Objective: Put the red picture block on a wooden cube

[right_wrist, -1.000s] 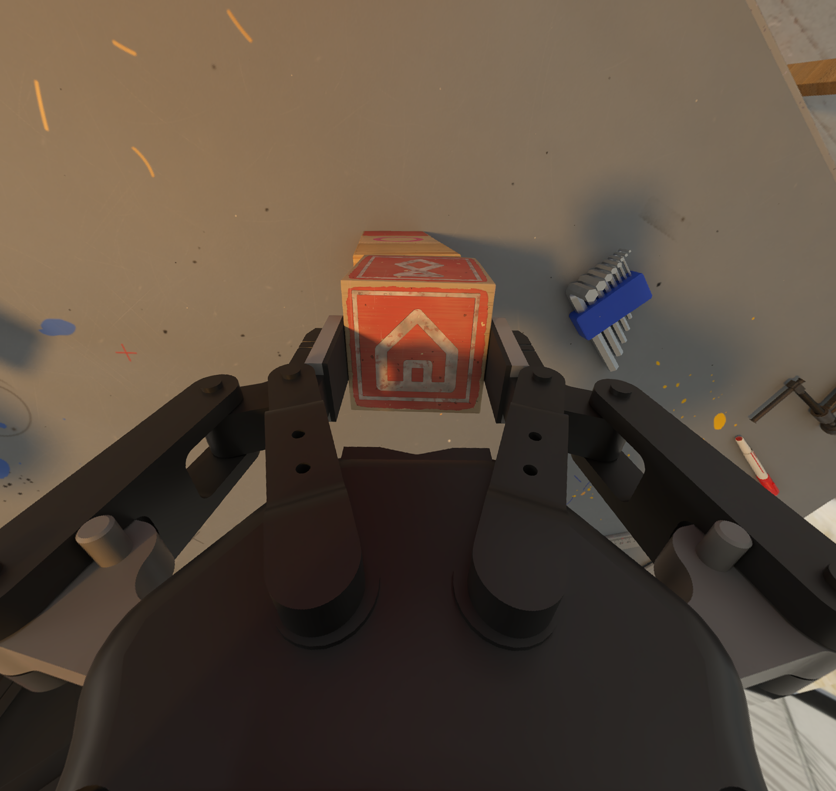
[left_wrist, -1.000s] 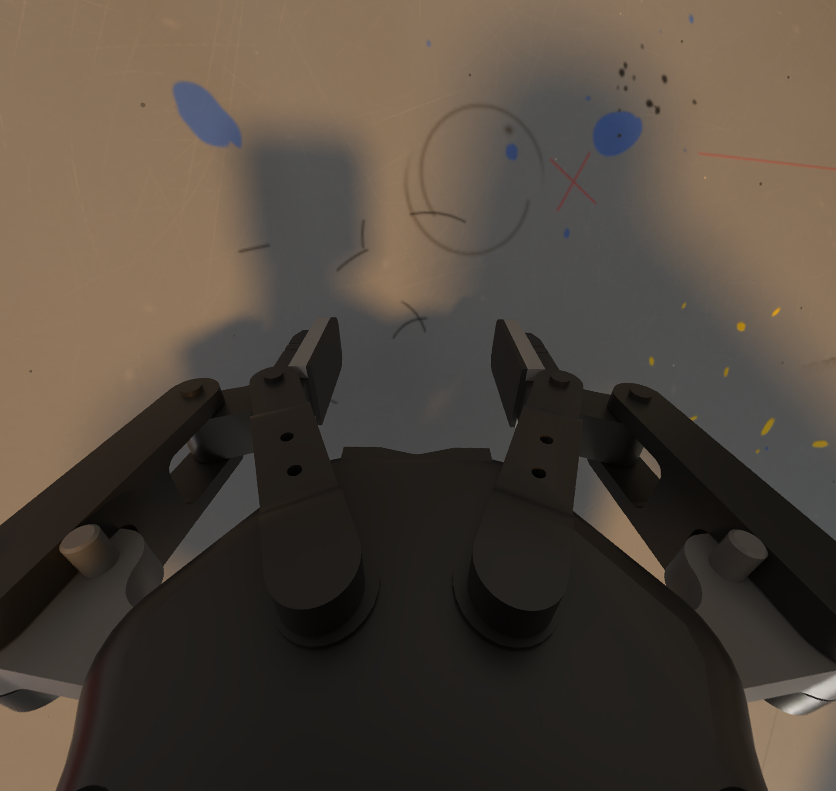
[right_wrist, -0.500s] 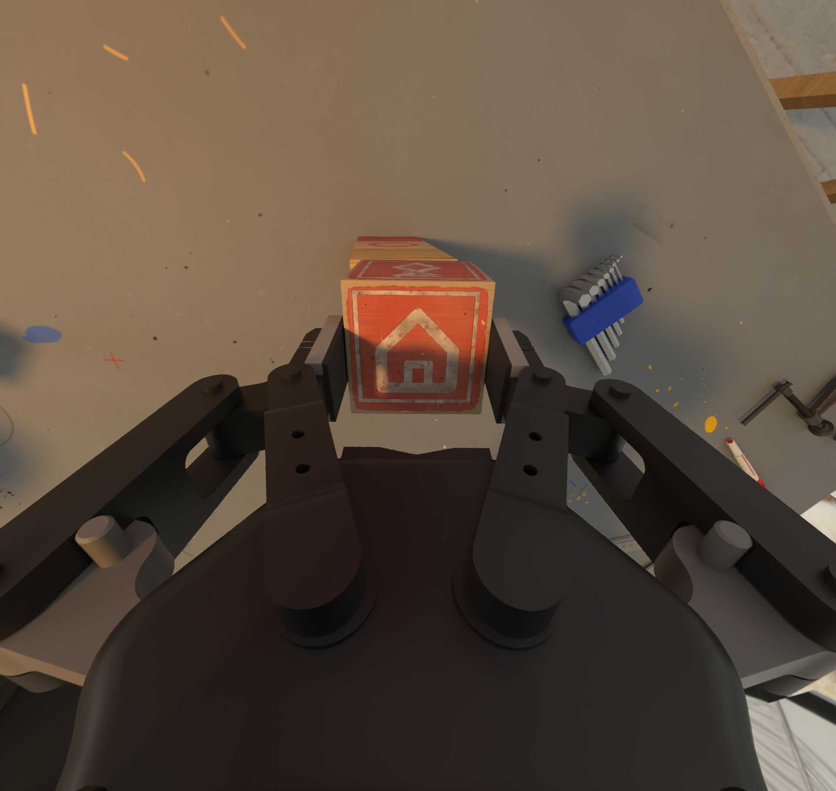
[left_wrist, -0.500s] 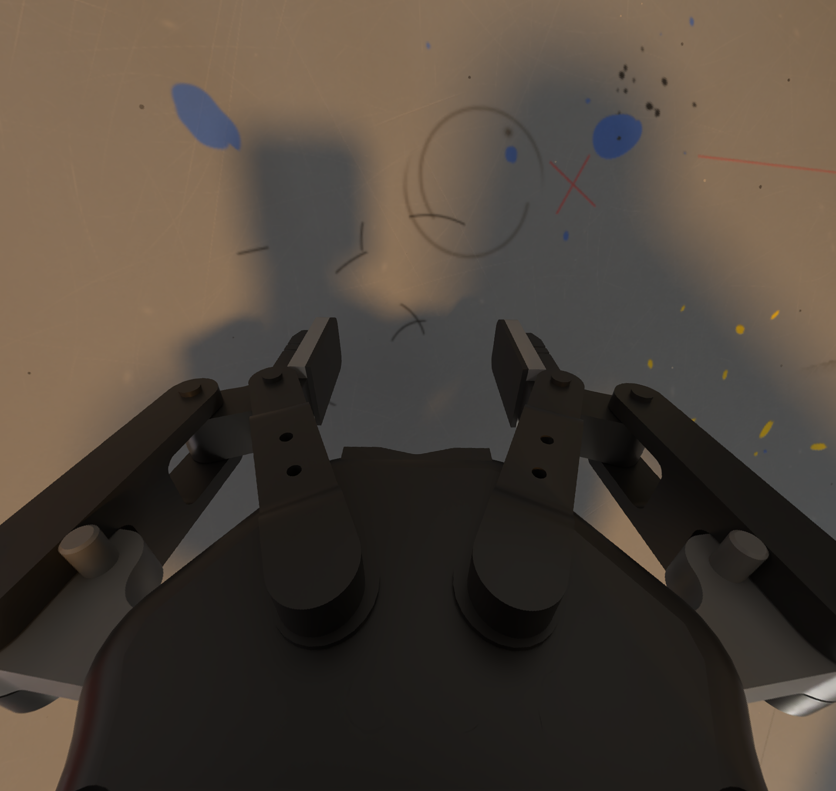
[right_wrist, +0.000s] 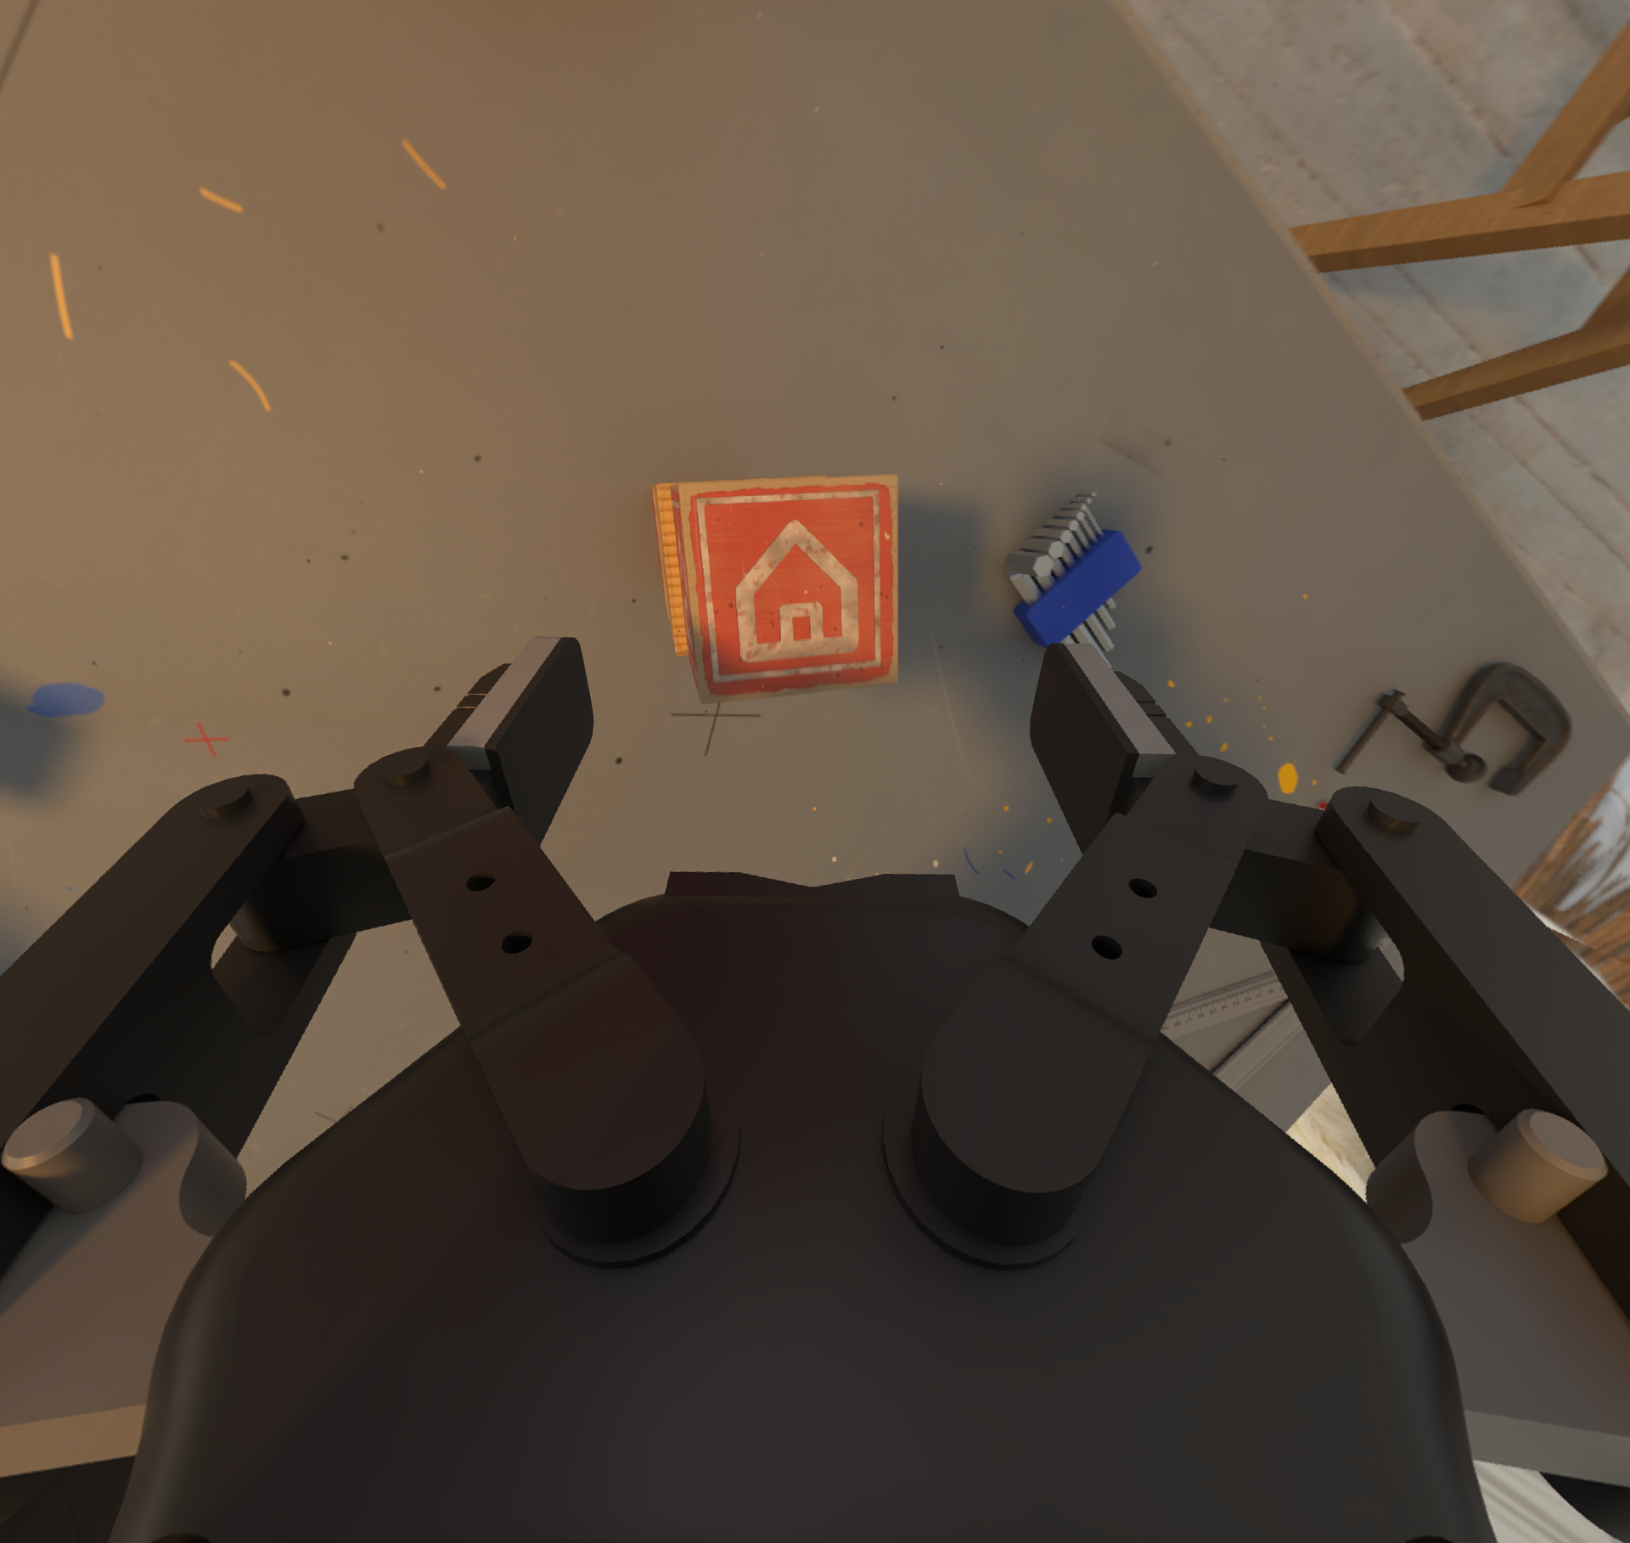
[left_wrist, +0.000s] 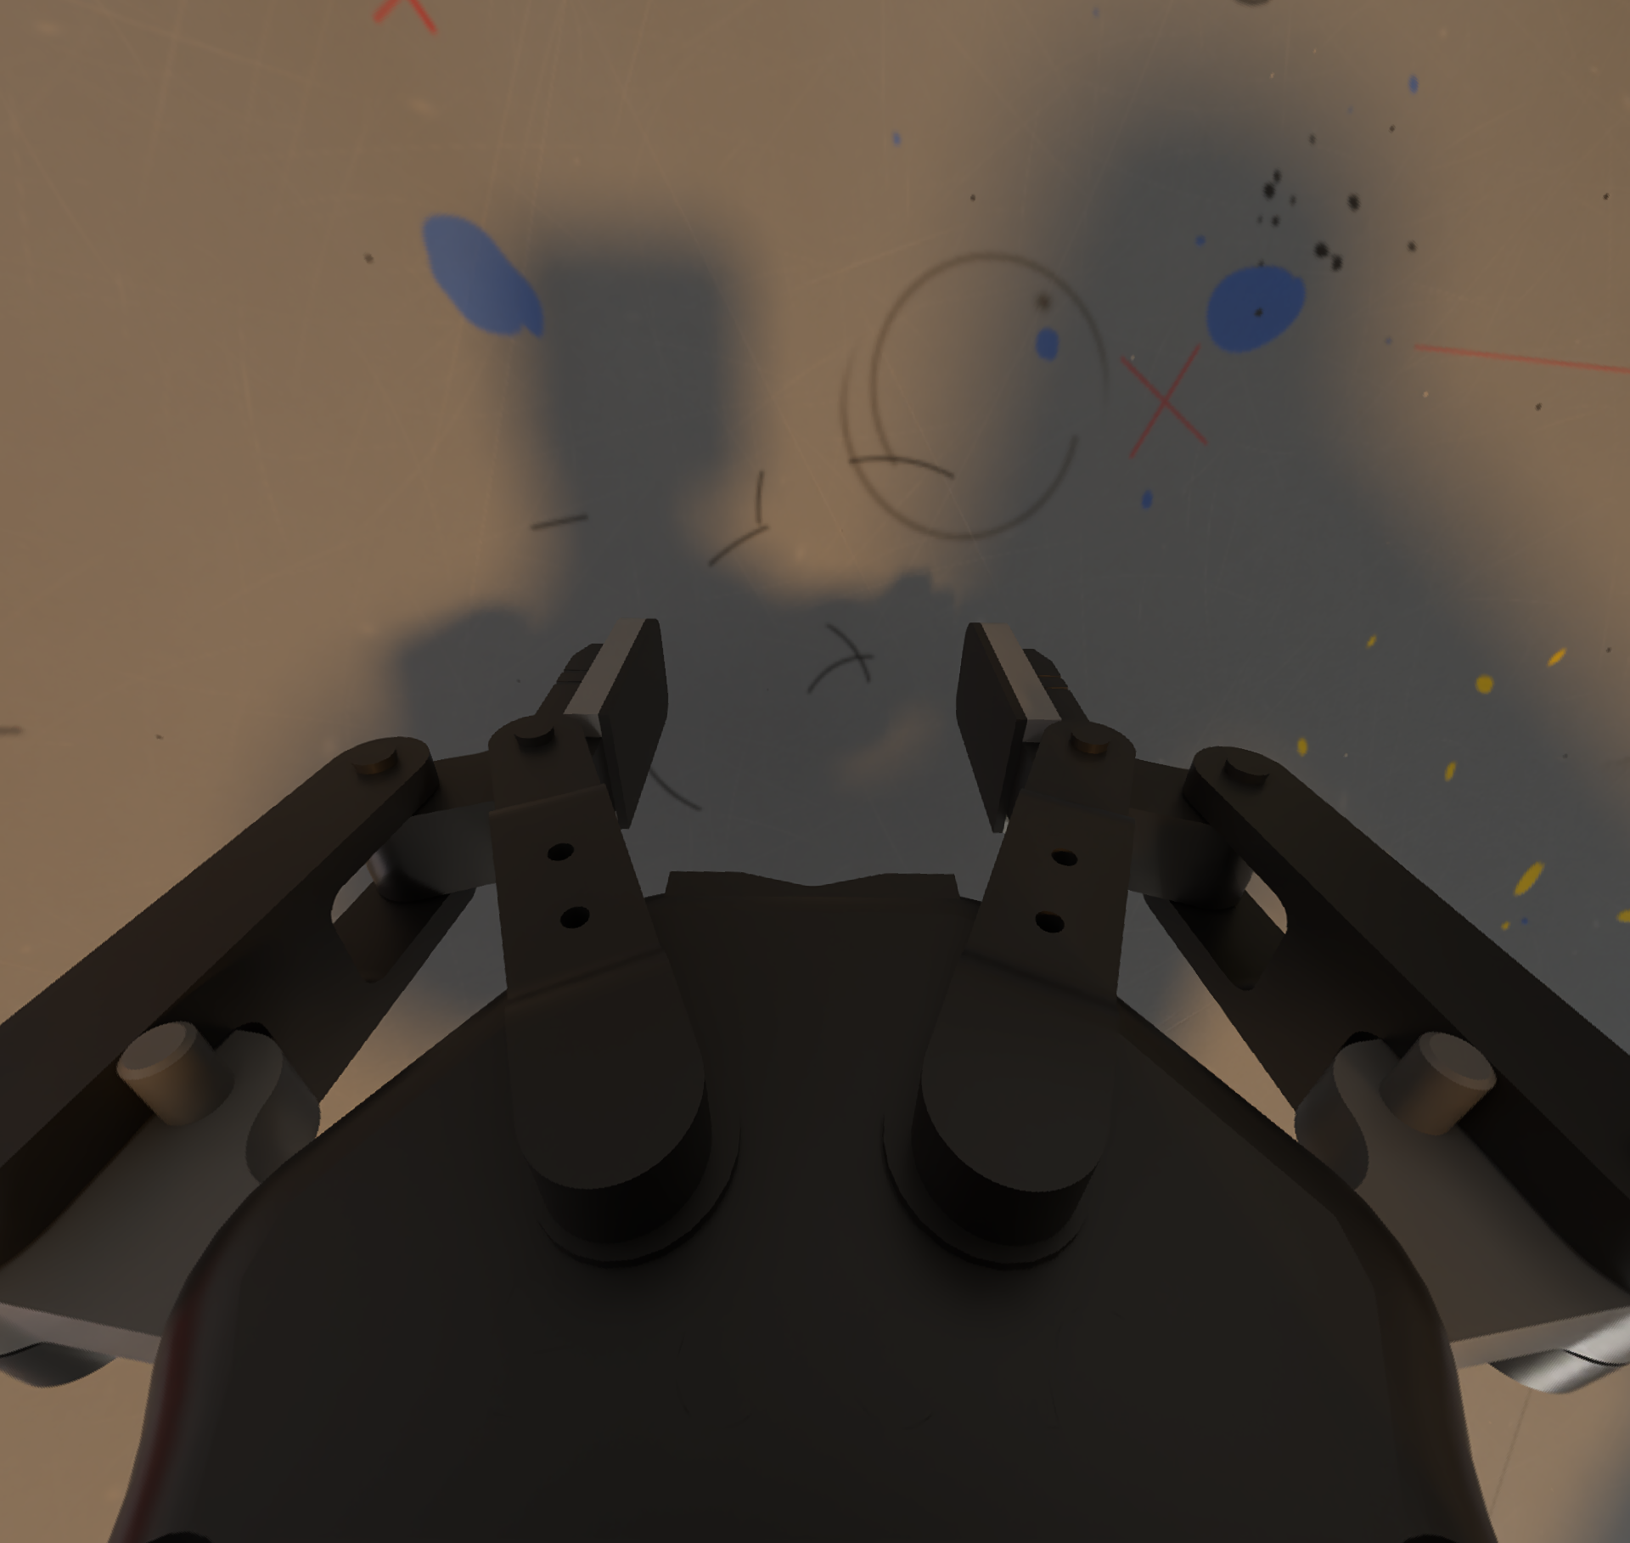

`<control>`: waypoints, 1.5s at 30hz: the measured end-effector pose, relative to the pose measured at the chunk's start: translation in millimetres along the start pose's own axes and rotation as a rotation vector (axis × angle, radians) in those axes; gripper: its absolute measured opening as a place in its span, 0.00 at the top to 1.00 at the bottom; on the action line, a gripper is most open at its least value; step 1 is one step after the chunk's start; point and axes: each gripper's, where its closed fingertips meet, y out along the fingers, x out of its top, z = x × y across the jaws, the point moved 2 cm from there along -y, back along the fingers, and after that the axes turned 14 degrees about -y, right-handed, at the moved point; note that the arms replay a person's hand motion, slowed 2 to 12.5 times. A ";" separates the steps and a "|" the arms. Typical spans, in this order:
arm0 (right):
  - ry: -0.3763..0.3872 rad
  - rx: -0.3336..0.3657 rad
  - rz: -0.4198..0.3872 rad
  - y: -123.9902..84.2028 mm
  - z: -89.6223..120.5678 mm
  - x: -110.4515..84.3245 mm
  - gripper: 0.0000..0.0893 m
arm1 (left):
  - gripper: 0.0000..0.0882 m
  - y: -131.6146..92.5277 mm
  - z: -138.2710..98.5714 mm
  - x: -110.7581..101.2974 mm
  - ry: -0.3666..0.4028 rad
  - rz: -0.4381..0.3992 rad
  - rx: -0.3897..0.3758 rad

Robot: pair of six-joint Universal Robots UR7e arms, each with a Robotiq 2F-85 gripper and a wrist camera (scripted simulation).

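Note:
In the right wrist view the red picture block, with a white house on its top face, sits on another wooden cube whose orange-edged side peeks out at its left. My right gripper is open and empty, raised above the stack, its fingers clear of the block. In the left wrist view my left gripper is open and empty above bare tabletop; no block shows there.
A blue holder of hex keys lies right of the stack, a dark C-clamp farther right. The table's right edge runs diagonally, with wooden legs beyond. Paint marks dot the tabletop.
My right gripper has opened, let go of the red picture block and risen away from it; the block stays on the lower cube. The left gripper has barely moved.

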 end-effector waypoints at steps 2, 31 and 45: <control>0.020 -0.033 -0.023 -12.9 0.7 -0.8 0.04 | 0.33 -3.9 -1.3 6.1 0.010 -0.006 0.006; 0.440 -0.027 -0.548 -168.1 197.1 -82.9 0.08 | 0.32 -220.3 24.6 264.4 0.419 -0.369 0.148; 0.546 0.019 -0.448 -133.8 339.1 -127.1 0.08 | 0.32 -202.9 107.9 364.1 0.675 -0.205 0.150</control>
